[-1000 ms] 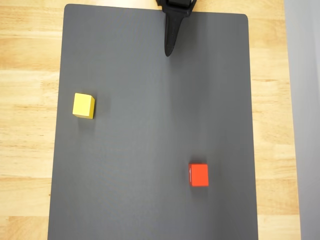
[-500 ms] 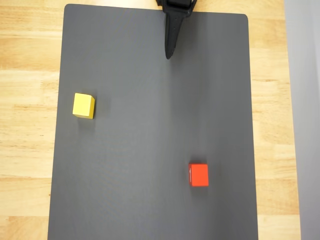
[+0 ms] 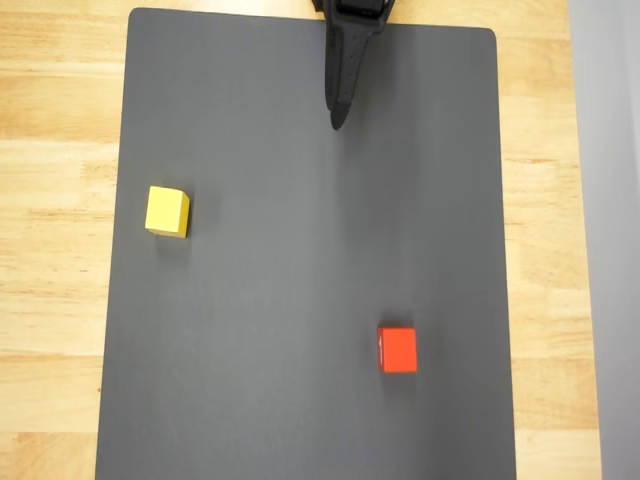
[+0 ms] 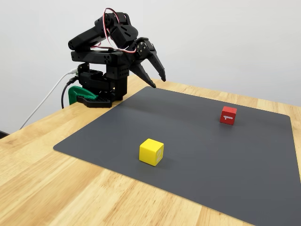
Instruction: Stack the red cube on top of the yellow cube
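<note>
Your gripper (image 4: 157, 77) hangs above the mat's (image 3: 300, 420) top edge in the overhead view, fingers open, holding nothing. The yellow cube (image 3: 167, 211) sits near the mat's left edge; the red cube (image 3: 398, 350) lies well apart, toward the lower right.

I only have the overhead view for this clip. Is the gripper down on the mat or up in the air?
Observer: Up in the air. In the fixed view the gripper hangs well above the mat, near the arm's base.
Operator: Open or shut?
Observer: Open, fingers apart, holding nothing.
Operator: Any marking on the red cube?
Observer: Yes, the red cube has a pale mark on its side face.
Operator: And the yellow cube?
Observer: The yellow cube has a pale mark on its side face too.
</note>
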Motion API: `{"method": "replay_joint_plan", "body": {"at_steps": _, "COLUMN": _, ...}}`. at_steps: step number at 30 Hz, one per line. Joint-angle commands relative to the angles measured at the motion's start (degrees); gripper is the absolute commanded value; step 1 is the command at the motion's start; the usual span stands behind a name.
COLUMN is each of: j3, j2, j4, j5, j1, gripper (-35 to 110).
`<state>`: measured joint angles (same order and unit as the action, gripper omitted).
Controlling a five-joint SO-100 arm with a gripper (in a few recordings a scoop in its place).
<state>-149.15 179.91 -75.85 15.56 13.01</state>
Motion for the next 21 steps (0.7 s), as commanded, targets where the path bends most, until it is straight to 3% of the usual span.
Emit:
{"method": "replay_joint_plan", "body": {"at_steps": 1, "j3": 1.85, "j2": 0.18, "j4": -1.58, "j5": 0.35, "j1": -1.41, "gripper": 13}}
{"method": "replay_joint_plan", "body": {"at_steps": 5, "j3": 6.33, "j2": -3.69, "j4": -2.11, "j5": -0.53, "j1": -2.72, "gripper": 13}}
{"method": "replay_joint_plan", "body": {"at_steps": 11, "j3": 18.72, "j2": -22.94, "j4": 2.11, "j5": -2.46, "j1": -4.22, "gripper": 15}}
{"method": "replay_joint_plan", "body": {"at_steps": 21, "j3": 42.45, "j2": -50.89, "j4": -1.05, "j5": -3.69, "j1": -6.77, "gripper": 19}}
